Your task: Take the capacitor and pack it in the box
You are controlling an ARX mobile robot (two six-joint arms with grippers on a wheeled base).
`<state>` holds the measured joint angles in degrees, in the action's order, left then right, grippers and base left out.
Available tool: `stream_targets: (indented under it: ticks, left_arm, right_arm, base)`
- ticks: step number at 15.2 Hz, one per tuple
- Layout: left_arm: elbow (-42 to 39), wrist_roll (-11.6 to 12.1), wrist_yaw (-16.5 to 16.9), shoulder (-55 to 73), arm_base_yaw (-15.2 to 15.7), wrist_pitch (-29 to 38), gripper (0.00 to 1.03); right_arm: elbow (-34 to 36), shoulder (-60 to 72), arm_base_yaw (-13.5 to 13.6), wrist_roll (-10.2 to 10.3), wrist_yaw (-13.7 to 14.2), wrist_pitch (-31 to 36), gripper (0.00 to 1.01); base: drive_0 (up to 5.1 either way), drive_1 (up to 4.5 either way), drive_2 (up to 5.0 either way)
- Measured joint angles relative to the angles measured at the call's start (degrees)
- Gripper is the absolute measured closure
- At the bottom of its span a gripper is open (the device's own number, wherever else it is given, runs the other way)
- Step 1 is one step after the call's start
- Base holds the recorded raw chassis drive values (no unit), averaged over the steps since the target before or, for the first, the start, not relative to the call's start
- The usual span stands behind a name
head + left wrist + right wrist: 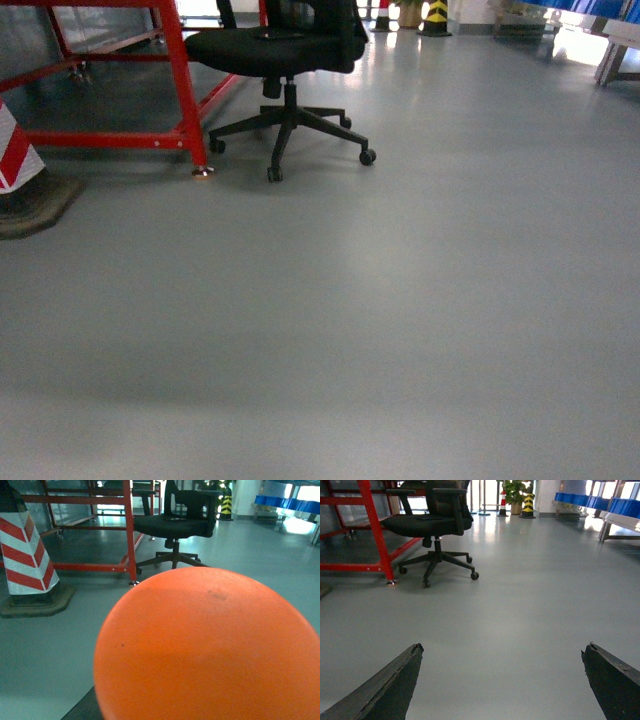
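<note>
No text, label, brand or number could be read in any view. The striped cone (27, 555) at nine o'clock bore only red and white bands.

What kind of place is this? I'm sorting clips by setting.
Probably a workshop or warehouse floor: smooth grey floor, a red steel frame, a red-and-white striped safety cone, blue bins on racks, plus a black office chair.

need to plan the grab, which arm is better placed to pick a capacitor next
Right, tentatively: right gripper is open and empty over bare floor. An orange dome fills the left wrist view. It's most likely a capacitor; no box visible.
</note>
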<state>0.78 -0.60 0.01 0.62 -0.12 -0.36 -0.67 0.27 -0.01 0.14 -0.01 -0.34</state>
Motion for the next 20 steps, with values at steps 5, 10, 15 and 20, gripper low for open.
stream_targets:
  ticks: [5,10,15,20]
  left_arm:
    - [0.0,0.0,0.0,0.0,0.0,0.0,0.59]
    - [0.0,0.0,0.0,0.0,0.0,0.1,0.59]
    - [0.0,0.0,0.0,0.0,0.0,0.0,0.59]
    - [0.0,0.0,0.0,0.0,0.0,0.2,0.59]
  right_arm:
    - [0.0,0.0,0.0,0.0,0.0,0.0,0.03]
    - [0.0,0.0,0.0,0.0,0.0,0.3,0.03]
    - [0.0,0.0,0.0,0.0,0.0,-0.1,0.03]
    - [0.0,0.0,0.0,0.0,0.0,0.0,0.03]
  base:
    - [-5.1,2.38,2.4]
    - [-5.0,2.42,2.4]
    - [-5.1,2.39,2.4]
    - [-5.0,2.42,2.4]
